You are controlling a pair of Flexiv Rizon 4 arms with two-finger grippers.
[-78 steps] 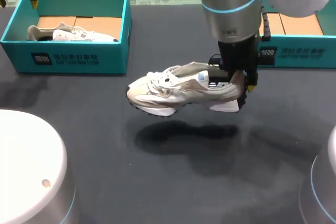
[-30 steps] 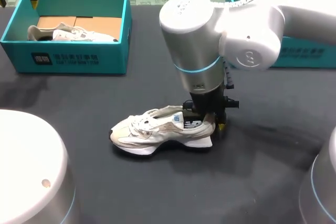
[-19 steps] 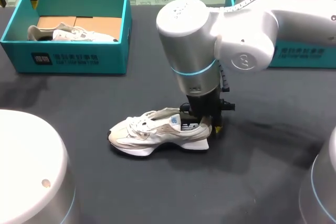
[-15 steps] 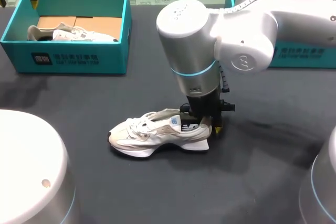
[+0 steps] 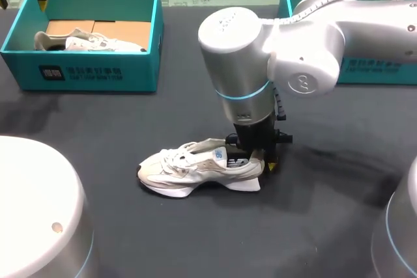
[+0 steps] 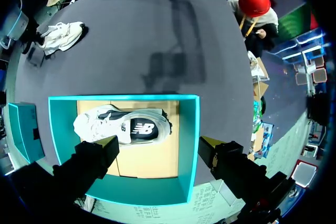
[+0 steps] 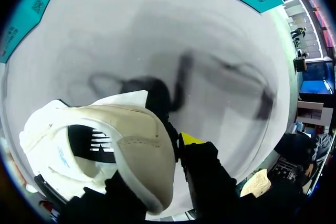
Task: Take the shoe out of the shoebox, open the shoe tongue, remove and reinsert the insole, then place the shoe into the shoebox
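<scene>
Down on the dark table (image 5: pixel 195 239), near its middle, the shoe (image 5: pixel 202 170) rests upright on its sole. Its long axis runs across the head view from side to side, with the toe pointing toward the robot's left and the heel toward its right. The right gripper (image 5: pixel 260 157) stands over the heel and is clamped on the heel wall, one finger inside the shoe's opening and the yellow-tipped one (image 7: pixel 189 139) pressed against the outside of the heel. The right shoebox (image 5: pixel 371 69) sits well apart from the shoe, at the table's far right. At the far left, the left gripper (image 6: pixel 160 144) hangs above the left shoebox (image 6: pixel 189 129) with its fingers spread wide, grasping nothing. A second shoe (image 6: pixel 123 127) sits upright in that box, on the cardboard floor.
</scene>
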